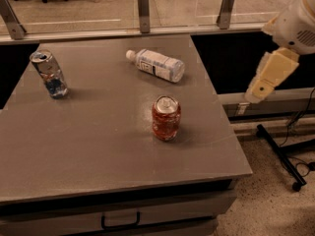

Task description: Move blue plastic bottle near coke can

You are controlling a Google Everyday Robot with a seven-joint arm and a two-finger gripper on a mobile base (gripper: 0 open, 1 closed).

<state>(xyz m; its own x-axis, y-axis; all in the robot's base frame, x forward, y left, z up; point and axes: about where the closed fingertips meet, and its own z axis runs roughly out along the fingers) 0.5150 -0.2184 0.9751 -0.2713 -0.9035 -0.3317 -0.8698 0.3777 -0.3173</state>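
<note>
**Bottle is lying sideways and the pincer is way off to the right**

So here's the setup. The blue plastic bottle (156,65) is on its side on the far half of the desk (98,146). Its white cap points to the far left and its base points to the near right. That means the long axis runs on a diagonal, not square to any desk edge.

The pincer (260,86) hangs out past the desk's right edge, well apart from everything and not over the desk at all. Honestly I can't tell if it's open or closed from this view. It's holding nothing that I can see.

The bottle sits to the left of the pincer, and the base end is the closer end. My guess is the arm has to swing in across the right edge and turn so it grabs across the bottle's width, not along its length.

The coke can (166,118) stands upright on the near side of the bottle, near but clearly not touching. It shouldn't take much of a shift. The silver can (49,73) is over on the left, well out of the way.
</note>
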